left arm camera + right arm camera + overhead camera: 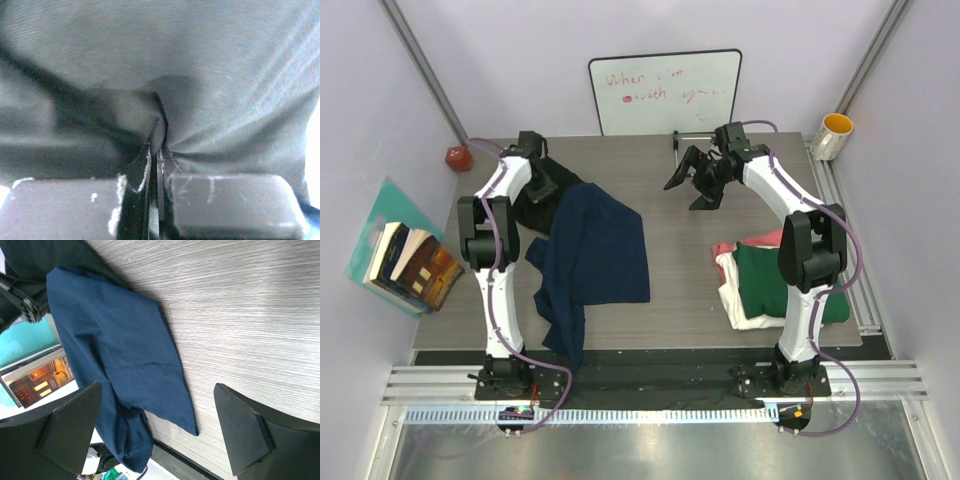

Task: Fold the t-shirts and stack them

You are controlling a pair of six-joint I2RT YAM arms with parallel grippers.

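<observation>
At the far left, beside the table (680,300), a few books (410,265) are stood on a teal sheet. The left tool (544,190) is lowered onto the black t-shirt (525,215), which lies crumpled at the back left of the table. In the left wrist view, the left tool (156,150) is seen closed, with a pinched fold of the black t-shirt (200,75) gripped between its fingers. Just to the right, the navy t-shirt (595,250) is spread loosely, partly over the black one, with one end trailing off the near edge. The right tool (688,190) is held wide open above bare table at the back, well apart from the navy t-shirt (115,350) and gripping nothing. At the right, the dark green t-shirt (760,275) is stacked on the cream-white t-shirt (740,310), with the pink-red t-shirt (723,248) showing at the far edge of the stack.
</observation>
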